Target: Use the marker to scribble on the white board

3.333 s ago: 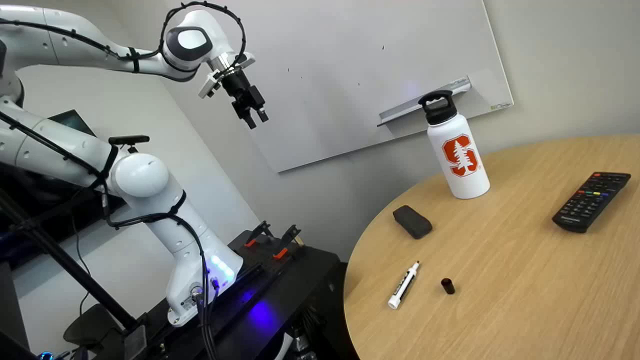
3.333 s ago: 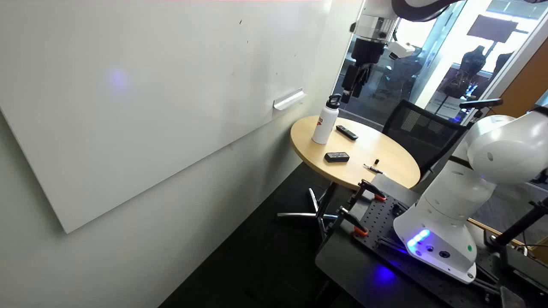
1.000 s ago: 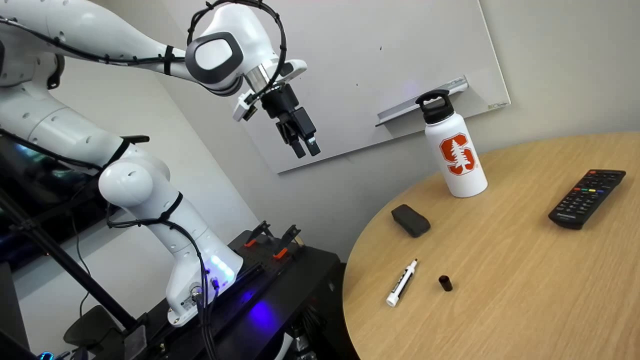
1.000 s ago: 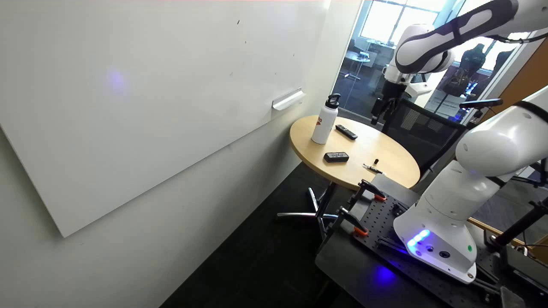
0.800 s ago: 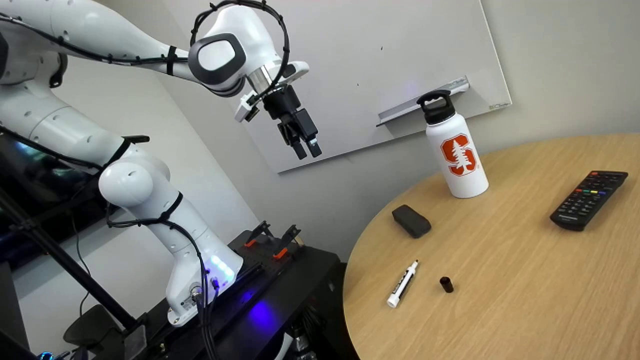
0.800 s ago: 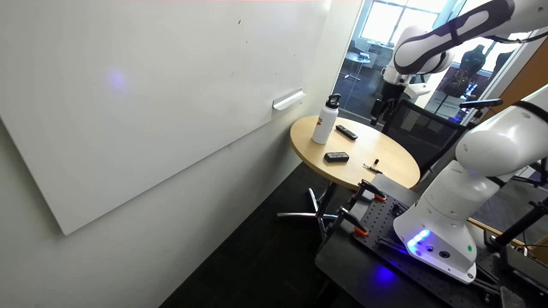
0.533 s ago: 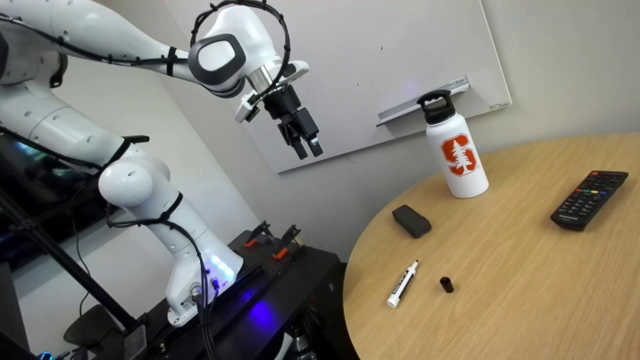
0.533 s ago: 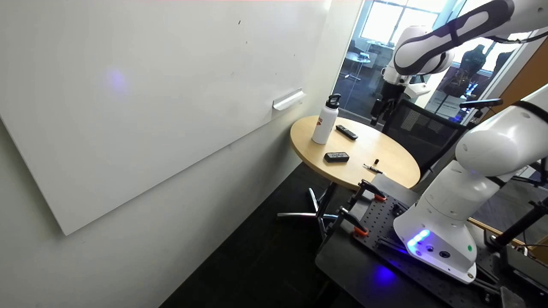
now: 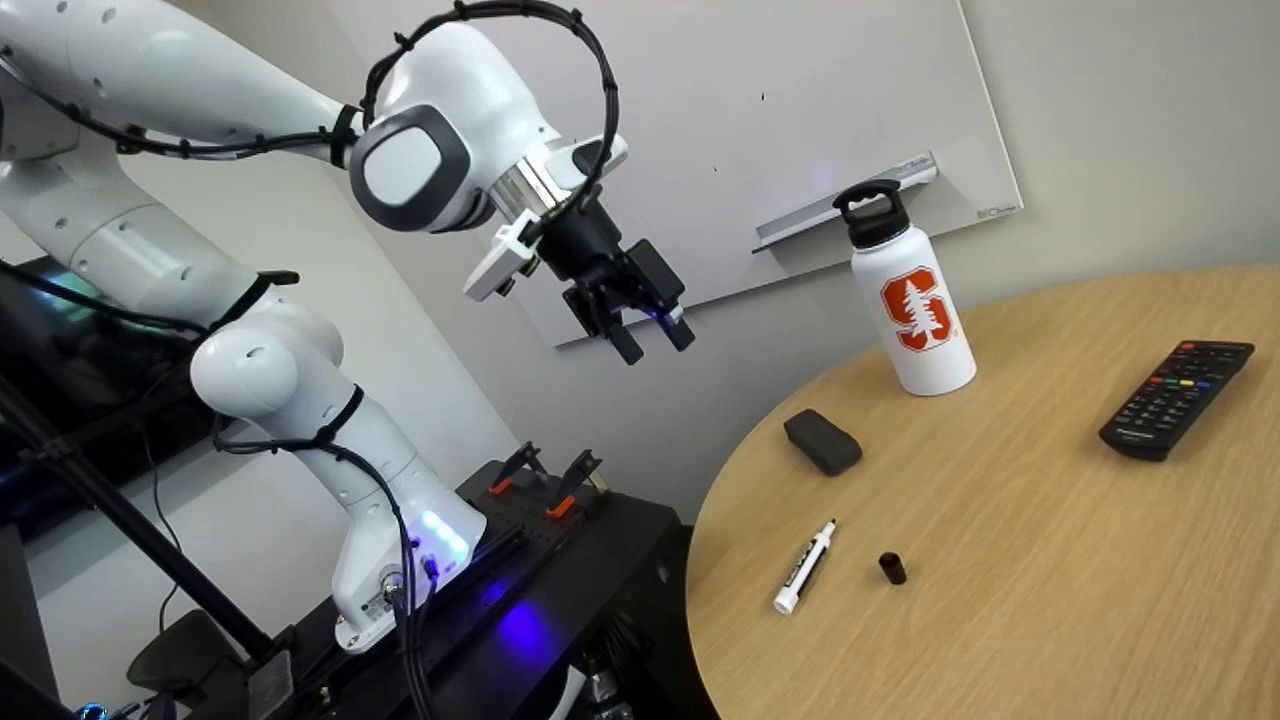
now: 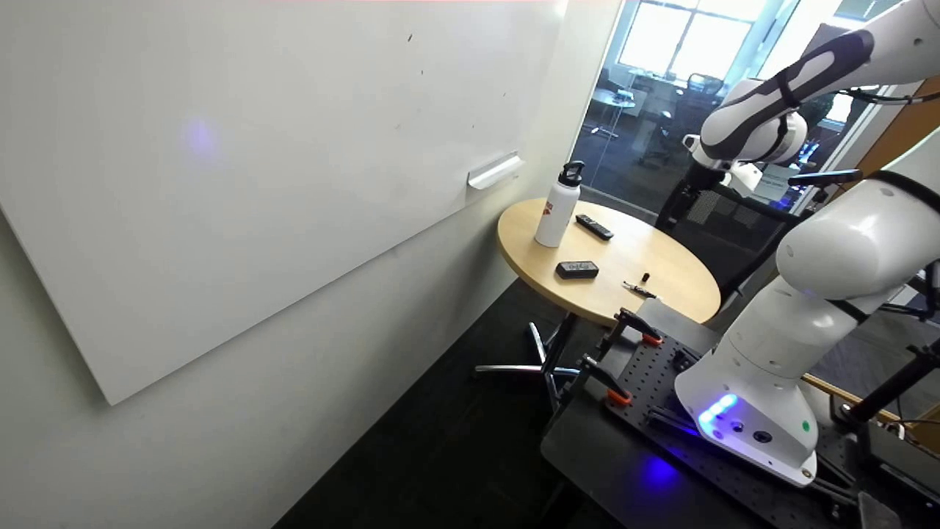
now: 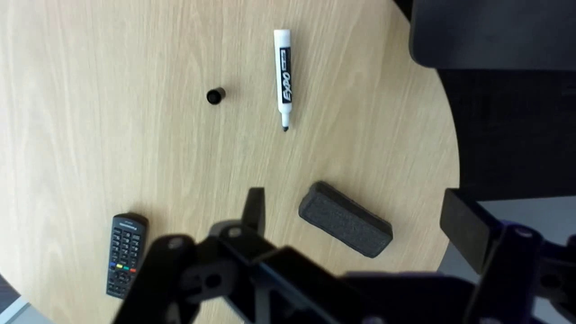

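The uncapped marker, white with a dark tip, lies on the round wooden table, its tip pointing toward the black eraser-like block in the wrist view. Its black cap stands apart beside it. Both also show in an exterior view, the marker near the table's rim. My gripper hangs in the air above table height, tilted, well away from the marker. From the wrist, the gripper has its fingers wide apart with nothing held. The white board is on the wall, bearing a few small dark marks.
On the table are a black block, a white bottle with a black lid, and a black remote. A ledge juts from the board's lower edge. A dark chair stands behind the table.
My gripper has come down from beside the board and moved toward the table, and the wrist has turned somewhat in the last half second. The marker, cap and other objects stay put.
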